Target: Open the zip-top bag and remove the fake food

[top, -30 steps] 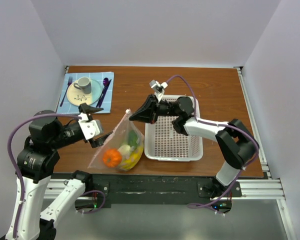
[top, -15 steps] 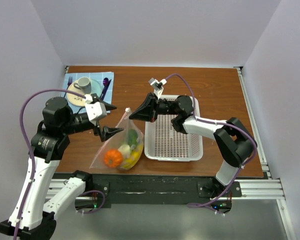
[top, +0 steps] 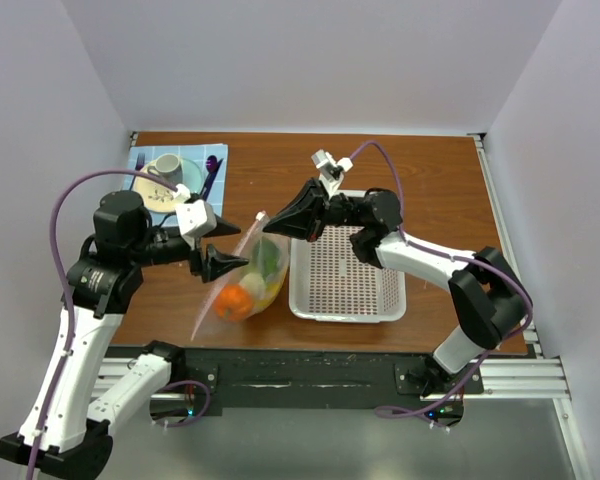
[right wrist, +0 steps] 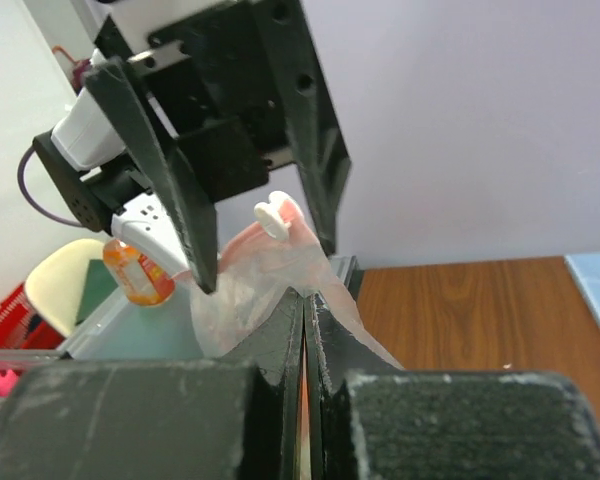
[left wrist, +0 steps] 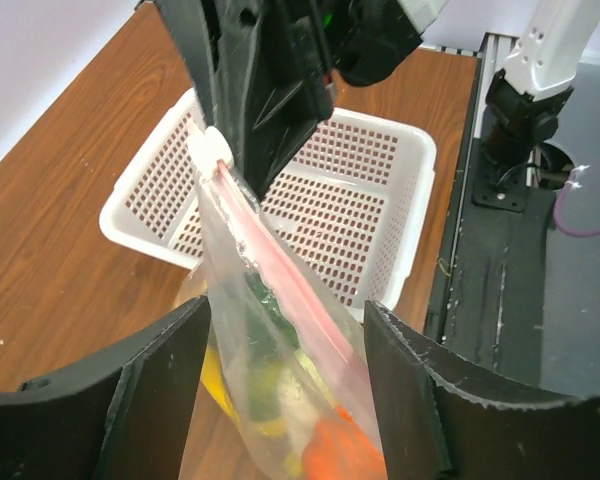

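The zip-top bag (top: 248,282) hangs tilted, its clear plastic crinkled, and its pink-red zip strip (left wrist: 292,292) runs down from a white slider (left wrist: 210,152). The fake food (top: 236,299) sags in its lower end: an orange piece (left wrist: 342,456), a dark green piece (left wrist: 265,318) and a yellow one (left wrist: 218,374). Just below the slider (right wrist: 273,213), my right gripper (top: 269,223) is shut on the bag's top corner (right wrist: 262,268). My left gripper (left wrist: 285,400) is open, its black fingers (left wrist: 160,390) straddling the bag's middle with gaps on both sides.
A white perforated basket (top: 376,299) stands right of the bag, under the right arm. At the back left, a blue mat (top: 215,205) holds a plate, a cup (top: 164,167) and cutlery. The table's front edge and the arm bases lie close below the bag.
The right gripper has lifted the bag's top corner and shifted slightly right. The left gripper has swung in from the left, come round the bag, and its jaws have narrowed.
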`<state>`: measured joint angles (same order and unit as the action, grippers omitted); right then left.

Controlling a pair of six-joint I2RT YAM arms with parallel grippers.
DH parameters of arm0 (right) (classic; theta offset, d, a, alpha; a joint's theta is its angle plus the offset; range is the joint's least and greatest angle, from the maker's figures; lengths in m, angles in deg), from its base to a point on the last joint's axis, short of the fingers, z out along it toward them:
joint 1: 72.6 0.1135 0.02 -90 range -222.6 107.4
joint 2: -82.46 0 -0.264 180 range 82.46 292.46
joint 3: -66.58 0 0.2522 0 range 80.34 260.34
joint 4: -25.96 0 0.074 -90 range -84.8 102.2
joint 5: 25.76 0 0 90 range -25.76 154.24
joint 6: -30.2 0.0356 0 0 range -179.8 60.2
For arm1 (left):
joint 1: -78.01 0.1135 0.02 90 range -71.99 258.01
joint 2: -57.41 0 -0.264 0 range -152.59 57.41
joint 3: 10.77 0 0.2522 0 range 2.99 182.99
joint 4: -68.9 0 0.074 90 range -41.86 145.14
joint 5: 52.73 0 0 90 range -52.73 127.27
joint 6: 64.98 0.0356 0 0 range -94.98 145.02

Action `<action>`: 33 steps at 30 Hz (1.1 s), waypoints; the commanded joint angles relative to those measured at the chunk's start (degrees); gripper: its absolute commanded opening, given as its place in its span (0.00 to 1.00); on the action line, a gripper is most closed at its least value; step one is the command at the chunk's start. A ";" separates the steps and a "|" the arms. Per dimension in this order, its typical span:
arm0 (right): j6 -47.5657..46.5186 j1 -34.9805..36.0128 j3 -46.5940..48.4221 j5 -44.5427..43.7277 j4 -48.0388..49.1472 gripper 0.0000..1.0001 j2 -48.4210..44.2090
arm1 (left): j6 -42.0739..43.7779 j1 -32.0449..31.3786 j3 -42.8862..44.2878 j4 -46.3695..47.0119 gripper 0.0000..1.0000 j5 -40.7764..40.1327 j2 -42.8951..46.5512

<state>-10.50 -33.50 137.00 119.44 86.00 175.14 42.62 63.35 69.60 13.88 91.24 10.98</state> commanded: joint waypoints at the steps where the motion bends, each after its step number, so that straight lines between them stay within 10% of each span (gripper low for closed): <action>1: -3.86 0.11 1.96 -1.24 5.22 0.00 -2.95 | -0.90 -0.29 -1.39 3.36 0.69 -1.06 -0.24; 9: -5.35 0.63 0.99 -1.15 2.41 0.00 -3.91 | -3.81 -2.92 -0.26 10.05 0.26 -4.49 -2.86; 11: -7.45 0.63 0.64 -1.15 -0.57 0.00 -4.35 | -3.89 -3.10 0.54 10.14 0.33 -5.81 -3.22; 15: -10.36 0.72 0.46 -1.76 -4.89 0.00 -5.23 | -4.16 -3.97 0.54 11.72 0.86 -6.95 -0.86; 18: -12.47 0.64 1.52 -2.38 -9.10 0.00 -5.23 | -2.84 -6.16 -0.33 11.46 0.96 -8.00 1.60; 33: -23.80 5.38 10.04 -6.68 -28.08 0.00 -2.60 | 7.53 -8.02 -7.99 13.21 0.99 -14.77 8.38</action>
<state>-27.79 -29.92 141.51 116.70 64.32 172.74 48.65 55.68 62.30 24.72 78.13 20.60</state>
